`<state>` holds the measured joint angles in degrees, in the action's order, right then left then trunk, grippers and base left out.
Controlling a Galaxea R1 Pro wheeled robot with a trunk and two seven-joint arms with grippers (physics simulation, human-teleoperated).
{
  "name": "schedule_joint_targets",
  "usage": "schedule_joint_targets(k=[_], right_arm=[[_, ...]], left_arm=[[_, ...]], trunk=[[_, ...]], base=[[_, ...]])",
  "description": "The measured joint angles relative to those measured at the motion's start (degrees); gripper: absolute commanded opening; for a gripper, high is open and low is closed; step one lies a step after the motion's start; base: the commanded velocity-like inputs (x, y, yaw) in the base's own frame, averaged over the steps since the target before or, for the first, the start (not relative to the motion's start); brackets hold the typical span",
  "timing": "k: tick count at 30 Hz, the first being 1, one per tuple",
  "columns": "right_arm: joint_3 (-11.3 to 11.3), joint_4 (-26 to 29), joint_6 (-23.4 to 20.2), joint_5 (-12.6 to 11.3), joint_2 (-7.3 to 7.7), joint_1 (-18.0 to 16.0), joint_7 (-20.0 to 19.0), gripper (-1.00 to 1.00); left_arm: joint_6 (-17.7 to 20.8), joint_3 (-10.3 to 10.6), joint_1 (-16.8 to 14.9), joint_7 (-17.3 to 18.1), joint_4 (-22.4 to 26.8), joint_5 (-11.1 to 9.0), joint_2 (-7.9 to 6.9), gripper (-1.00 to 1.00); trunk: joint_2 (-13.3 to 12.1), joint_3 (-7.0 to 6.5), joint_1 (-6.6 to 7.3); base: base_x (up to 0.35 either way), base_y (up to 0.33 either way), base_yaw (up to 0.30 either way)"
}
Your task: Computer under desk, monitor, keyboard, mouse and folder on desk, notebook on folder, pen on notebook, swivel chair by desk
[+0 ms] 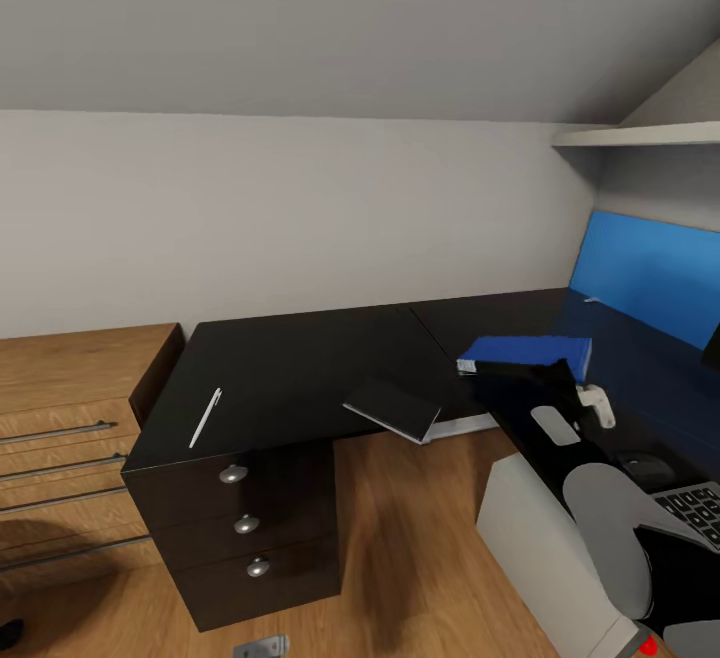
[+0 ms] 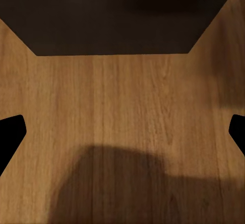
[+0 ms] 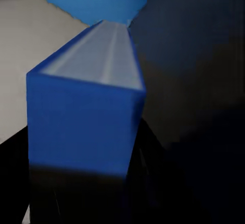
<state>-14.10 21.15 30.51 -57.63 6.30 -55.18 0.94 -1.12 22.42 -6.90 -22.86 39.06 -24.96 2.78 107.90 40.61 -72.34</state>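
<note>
The black L-shaped desk [image 1: 290,358] fills the middle of the head view. My right gripper [image 1: 545,375] is shut on the bright blue folder [image 1: 525,351], held just above the desk's right wing; its pale edge [image 3: 97,55] runs away from the wrist camera. A dark grey notebook [image 1: 392,408] overhangs the desk's inner front edge. The white pen [image 1: 205,418] lies near the left front corner. The keyboard [image 1: 700,510] and a dark mouse [image 1: 645,465] sit at the far right. The grey-white computer [image 1: 540,548] stands on the floor by the desk. My left gripper [image 2: 122,132] hangs open over the wood floor.
A wooden chest [image 1: 60,438] with bar handles stands left of the desk. Black drawers [image 1: 240,528] with round knobs sit under the desk's left end. A blue wall panel [image 1: 650,273] and a white shelf [image 1: 640,135] are at the right. Wood floor [image 1: 400,538] lies between drawers and computer.
</note>
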Motion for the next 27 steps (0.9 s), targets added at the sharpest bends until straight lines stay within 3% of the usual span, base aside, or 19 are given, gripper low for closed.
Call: schedule_joint_targets(k=[1,2,27], right_arm=[[0.32,-0.43,0.0,-13.77,-0.02,-0.01,0.07,-1.0],[0.41,-0.52,0.03,-18.96,0.0,-0.01,-0.11,-1.0],[0.25,-0.52,0.22,-19.11,0.1,-0.01,-0.09,-1.0]], left_arm=[[-0.01,0.02,-0.01,0.0,-0.01,0.01,0.0,1.0],[0.0,0.02,-0.01,0.0,-0.01,0.0,0.0,1.0],[0.0,0.01,0.0,-0.03,-0.09,0.03,0.09,1.0]], trunk=[[0.0,0.0,0.0],[0.0,0.0,0.0],[0.0,0.0,0.0]], base=[[0.0,0.0,0.0],[0.0,0.0,0.0],[0.0,0.0,0.0]])
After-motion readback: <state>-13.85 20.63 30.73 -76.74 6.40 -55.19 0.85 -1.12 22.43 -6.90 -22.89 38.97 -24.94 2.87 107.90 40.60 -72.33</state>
